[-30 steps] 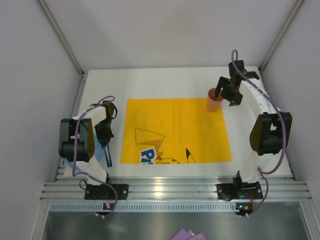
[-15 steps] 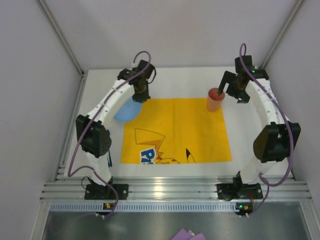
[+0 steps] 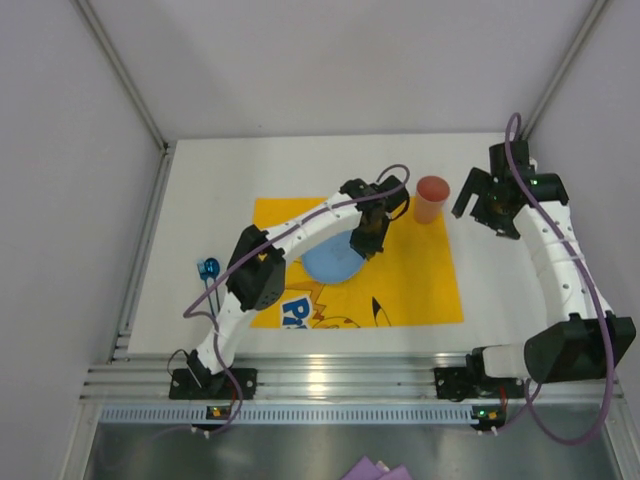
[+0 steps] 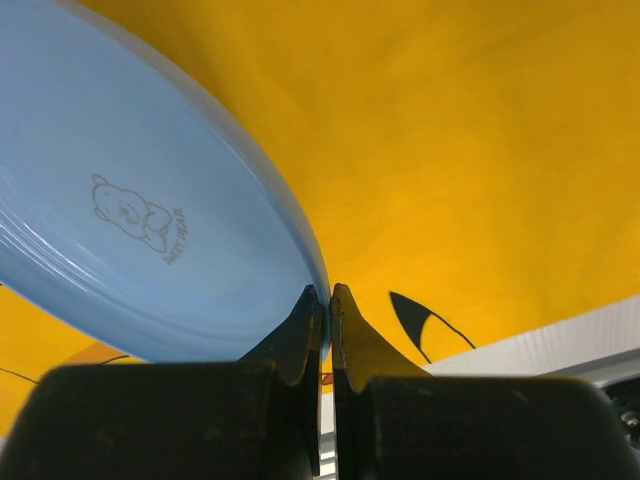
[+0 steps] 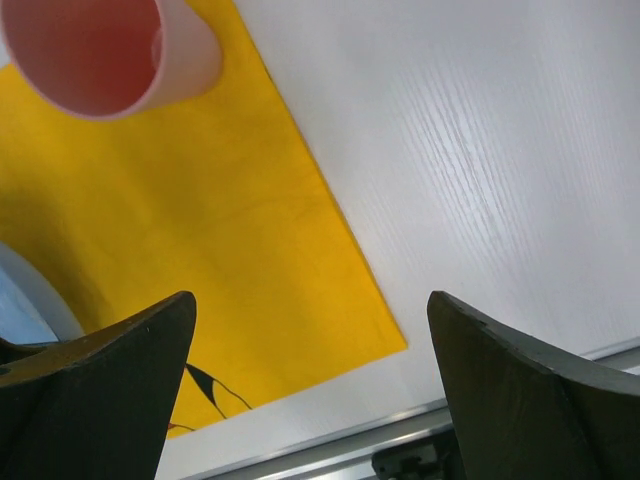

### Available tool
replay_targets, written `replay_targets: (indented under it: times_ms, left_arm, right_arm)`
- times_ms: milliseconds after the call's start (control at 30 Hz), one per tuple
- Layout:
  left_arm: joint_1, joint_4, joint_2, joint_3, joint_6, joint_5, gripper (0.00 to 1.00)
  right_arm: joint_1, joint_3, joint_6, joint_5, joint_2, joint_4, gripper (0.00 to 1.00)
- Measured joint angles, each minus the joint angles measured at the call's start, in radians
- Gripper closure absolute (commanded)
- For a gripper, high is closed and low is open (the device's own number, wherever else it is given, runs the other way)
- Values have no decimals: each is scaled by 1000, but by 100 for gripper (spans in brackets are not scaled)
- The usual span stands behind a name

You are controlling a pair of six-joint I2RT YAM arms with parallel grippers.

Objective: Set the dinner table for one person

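Top view: left hand (image 3: 366, 240) reaches out over the middle of the yellow cloth (image 3: 420, 285), clamped on the far rim of the blue plate (image 3: 330, 264). Plate sits over the cloth's centre, slightly left of middle. Can't tell if it's touching down yet. Pink cup (image 3: 431, 198) stands upright at the cloth's upper right corner, free of any grip. Right hand (image 3: 490, 205) is off to the right of the cup, apart from it, over bare table (image 3: 220, 190). Small blue utensil (image 3: 208, 268) lies on the table left of the cloth, untouched.

Left wrist view: fingers nearly closed, pinching the plate's rim at lower centre; plate (image 4: 130, 230) fills the upper left and looks tilted against the cloth (image 4: 450, 150). White table strip at lower right.

Right wrist view: fingers spread wide, nothing between them. Cup (image 5: 110, 50) at upper left on the cloth corner, table (image 5: 480, 150) on the right, sliver of plate at the left edge.

Change: half a second ago the plate hung off the cloth's upper left corner over bare table; now it's carried to the centre. The right hand was right beside the cup then and has since backed away rightward; cup hasn't shifted.

Judgement: cup placed, plate nearly placed, release due; utensil left to do.
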Motion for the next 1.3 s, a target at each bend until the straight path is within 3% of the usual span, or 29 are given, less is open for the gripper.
replay_targets:
  times_ms: [200, 333, 400, 533, 733, 833, 967, 1167, 1300]
  left_arm:
    - [-73, 10, 0, 0, -17, 37, 100]
    - [-97, 26, 21, 1, -45, 44, 57]
    - [-104, 45, 70, 1, -78, 29, 44]
    - [-105, 31, 149, 9, -124, 2, 34]
    - [-105, -2, 111, 1, -239, -99, 26]
    - [-95, -21, -15, -108, -299, -160, 26]
    - [-32, -38, -331, -381, -344, -212, 26]
    - [254, -6, -790, -830, -315, -233, 27]
    - [418, 46, -875, -1015, -229, -219, 28]
  right_arm:
    - [-4, -82, -3, 18, -80, -35, 0]
    - [-8, -83, -17, 4, -103, -38, 0]
    - [-9, -83, -24, -22, -111, -39, 1]
    - [5, -88, -17, -103, -148, -43, 0]
    - [76, -169, 8, -217, -303, -50, 0]
    - [96, -210, 23, -249, -373, -63, 0]
    - [122, -235, 33, -294, -415, -101, 0]
    - [143, -208, 31, -307, -422, -146, 0]
    - [144, -149, 15, -301, -403, -181, 0]
